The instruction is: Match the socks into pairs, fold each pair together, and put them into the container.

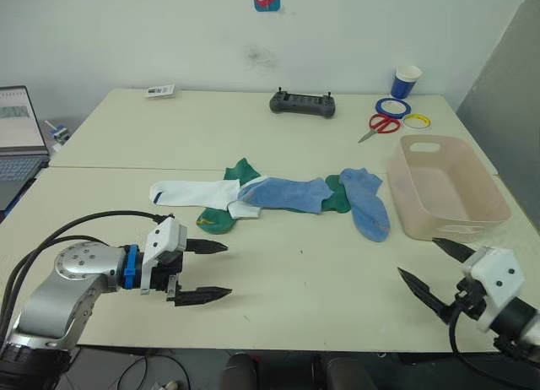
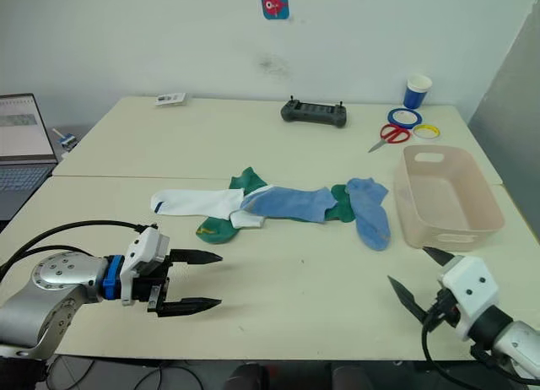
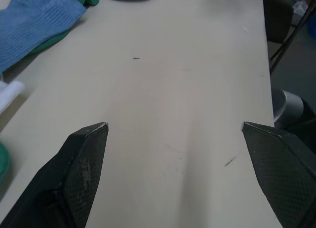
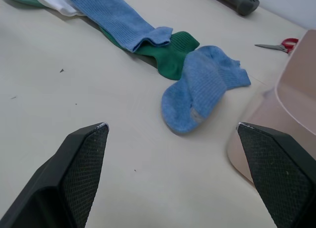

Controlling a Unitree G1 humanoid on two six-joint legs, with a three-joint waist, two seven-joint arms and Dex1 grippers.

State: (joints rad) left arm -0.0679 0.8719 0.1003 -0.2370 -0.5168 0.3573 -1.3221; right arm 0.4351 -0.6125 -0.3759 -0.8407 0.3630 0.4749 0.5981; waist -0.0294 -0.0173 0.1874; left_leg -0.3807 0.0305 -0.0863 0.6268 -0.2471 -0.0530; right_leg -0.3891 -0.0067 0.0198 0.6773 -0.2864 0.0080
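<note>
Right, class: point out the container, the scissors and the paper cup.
container (image 1: 485, 181): left eye view, right wall.
scissors (image 1: 384, 124): left eye view, red handles.
paper cup (image 1: 405, 81): left eye view, blue side.

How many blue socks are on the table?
2. One blue sock lies across the middle pile; the other blue sock lies beside the container. More could hide underneath.

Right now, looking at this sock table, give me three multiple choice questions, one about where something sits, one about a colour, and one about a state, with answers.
1. The container sits on the table's:
A. robot's right
B. robot's left
C. near middle

2. The sock nearest the container is:
A. white
B. light blue
C. red

3. The left gripper is:
A. shut on a sock
B. open, holding nothing
C. inside the container

Answers: 1 A, it stands on the right gripper's side. 2 B, its fabric is light blue. 3 B, its fingers are spread over bare table.
</note>
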